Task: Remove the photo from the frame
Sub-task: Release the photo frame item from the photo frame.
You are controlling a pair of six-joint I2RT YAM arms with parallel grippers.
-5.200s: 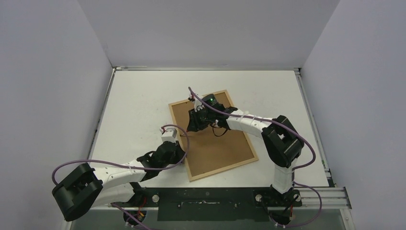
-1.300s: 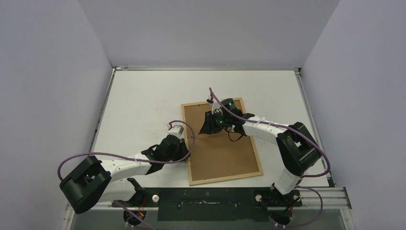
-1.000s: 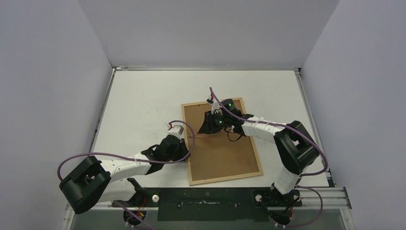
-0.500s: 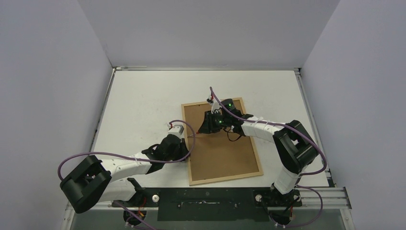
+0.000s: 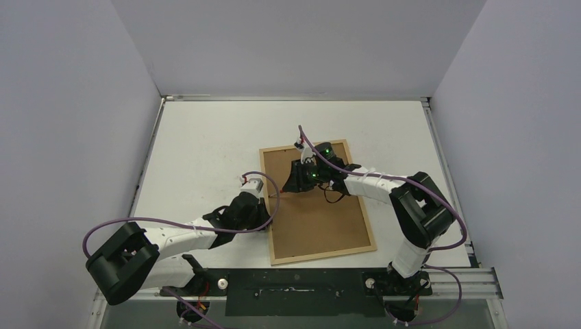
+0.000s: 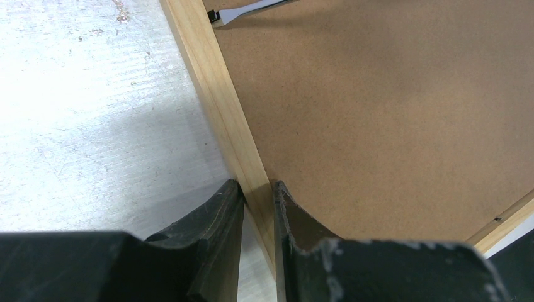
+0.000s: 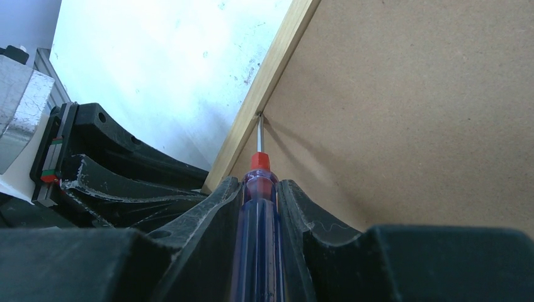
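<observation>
The frame (image 5: 322, 256) of light wood lies face down on the white table, its brown backing panel (image 5: 318, 219) facing up. The photo is hidden beneath the panel. My left gripper (image 5: 267, 219) is shut on the frame's left rail (image 6: 214, 94), one finger (image 6: 220, 214) outside it and the other on the panel side. My right gripper (image 7: 259, 185) is shut on a screwdriver (image 7: 259, 214) with a blue handle and a red collar. Its metal tip (image 7: 259, 119) touches the inner edge of that rail (image 7: 277, 63), where rail and backing (image 7: 409, 113) meet.
The white table (image 5: 205, 144) extends around the frame, with grey walls on three sides. My left arm's black wrist (image 7: 113, 170) sits close beside the screwdriver. A metal rail (image 5: 438, 277) runs along the near edge by the arm bases.
Since five seconds ago the frame has turned and shifted right, and both arms moved with it. Over the last second nothing has visibly moved.
</observation>
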